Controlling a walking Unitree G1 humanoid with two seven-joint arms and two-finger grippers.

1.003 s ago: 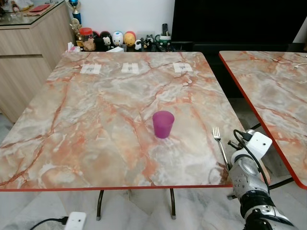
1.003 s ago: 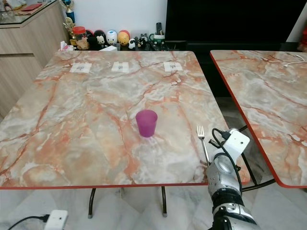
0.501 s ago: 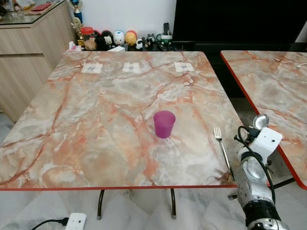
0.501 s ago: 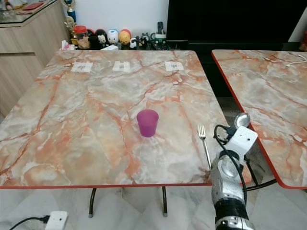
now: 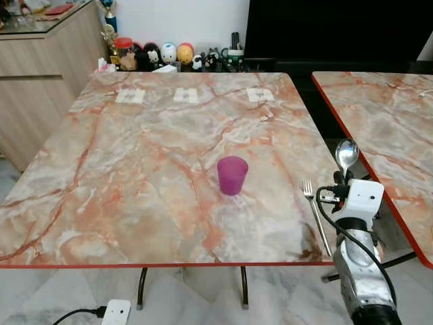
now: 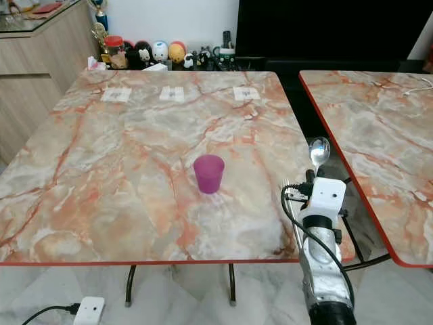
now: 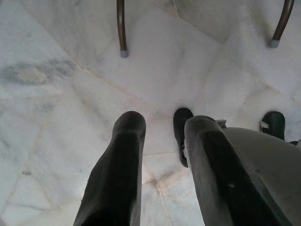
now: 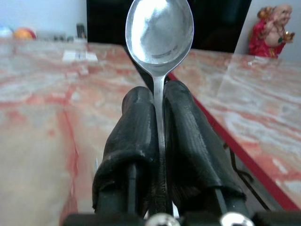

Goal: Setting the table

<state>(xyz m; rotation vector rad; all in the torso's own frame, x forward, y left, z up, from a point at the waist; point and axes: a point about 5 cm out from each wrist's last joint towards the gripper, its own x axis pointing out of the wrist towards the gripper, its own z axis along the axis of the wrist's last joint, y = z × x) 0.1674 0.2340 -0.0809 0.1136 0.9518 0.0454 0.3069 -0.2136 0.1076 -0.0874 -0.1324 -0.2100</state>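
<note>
— Where is the spoon (image 8: 159,35)?
— Upright, handle clamped between the right tool's (image 8: 159,123) fingers, by the tabletop's (image 5: 169,203) near right corner.
— Neighbours?
— Fork (image 5: 315,213) just left of the tool; purple cup (image 5: 232,175) further left. Left tool (image 7: 162,129) hangs narrowly parted over the floor.

Readable text: none anywhere in view.
Paper tags (image 5: 185,95): three lie at the tabletop's (image 5: 122,176) far edge, their dark marks too small to read.
Figurines (image 5: 168,53): no legible lettering.
</note>
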